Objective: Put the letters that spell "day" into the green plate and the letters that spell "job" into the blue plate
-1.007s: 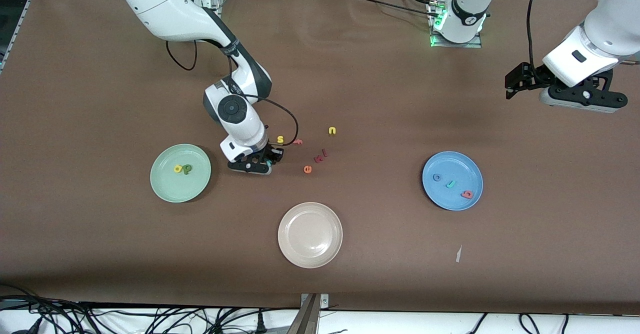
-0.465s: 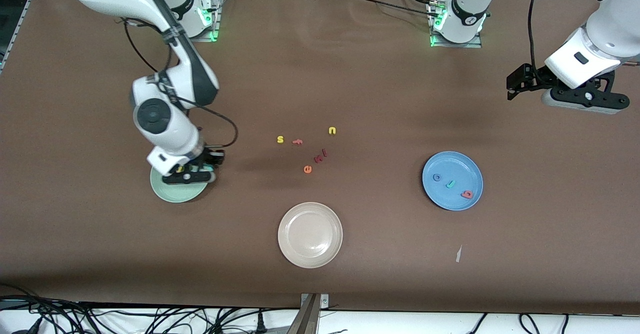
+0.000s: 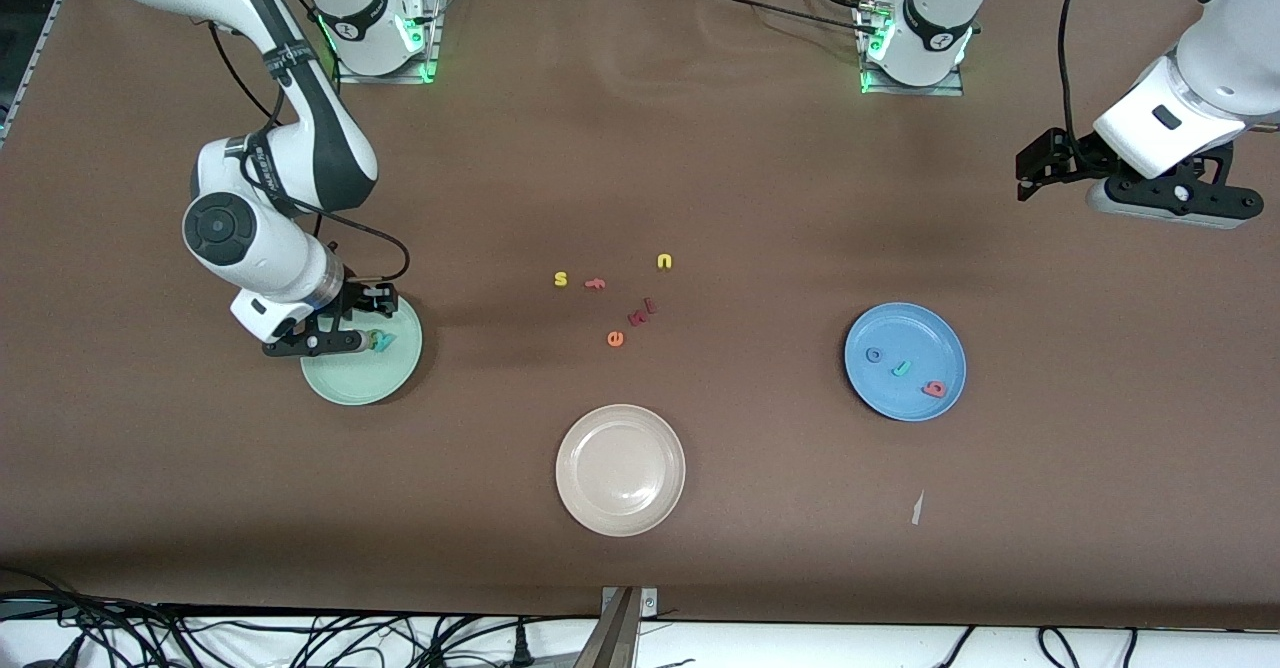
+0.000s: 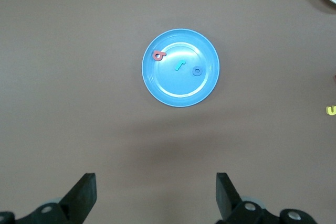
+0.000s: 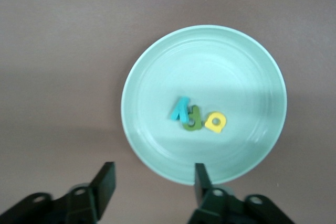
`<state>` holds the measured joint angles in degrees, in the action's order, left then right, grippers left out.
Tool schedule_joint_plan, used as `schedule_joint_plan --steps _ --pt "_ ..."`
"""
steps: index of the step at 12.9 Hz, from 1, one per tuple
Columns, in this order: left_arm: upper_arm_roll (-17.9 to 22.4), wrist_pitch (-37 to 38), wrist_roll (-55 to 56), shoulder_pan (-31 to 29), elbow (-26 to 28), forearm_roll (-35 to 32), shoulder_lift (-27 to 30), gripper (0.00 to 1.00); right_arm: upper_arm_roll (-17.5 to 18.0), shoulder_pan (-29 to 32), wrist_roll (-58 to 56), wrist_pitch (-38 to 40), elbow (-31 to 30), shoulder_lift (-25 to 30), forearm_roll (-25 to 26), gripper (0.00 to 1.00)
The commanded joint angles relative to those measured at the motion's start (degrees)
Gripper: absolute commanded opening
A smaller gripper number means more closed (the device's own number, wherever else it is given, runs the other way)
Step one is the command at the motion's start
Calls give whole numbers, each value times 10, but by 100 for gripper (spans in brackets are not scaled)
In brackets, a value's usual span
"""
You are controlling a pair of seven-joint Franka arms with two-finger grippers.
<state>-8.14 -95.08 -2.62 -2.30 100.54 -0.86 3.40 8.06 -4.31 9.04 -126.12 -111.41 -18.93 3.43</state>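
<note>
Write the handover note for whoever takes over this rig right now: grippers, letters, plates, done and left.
Right gripper: jaws open, empty, over the green plate.
Left gripper: jaws open, empty, waiting in the air over bare table at the left arm's end.
Green plate: teal y, dark green d and yellow a lie in it, y touching d.
Blue plate: o, j and b lie in it.
Done: both words are placed.
Left: nothing but pulling the right arm clear, it seems. The loose letters mid-table stay.
</note>
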Motion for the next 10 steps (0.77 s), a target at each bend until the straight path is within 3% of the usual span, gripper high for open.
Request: schedule_joint_plan --steps 1,6,10 --pt "-5 -2 -5 -7 -2 6 1 100 3 2 -9 88 28 52 -21 100" --pt "-4 -2 -5 -9 -1 6 1 100 -9 2 -10 233 123 100 -23 100" --pt "-4 -2 -4 -8 -2 9 -1 100 -24 1 -11 318 195 105 -22 100"
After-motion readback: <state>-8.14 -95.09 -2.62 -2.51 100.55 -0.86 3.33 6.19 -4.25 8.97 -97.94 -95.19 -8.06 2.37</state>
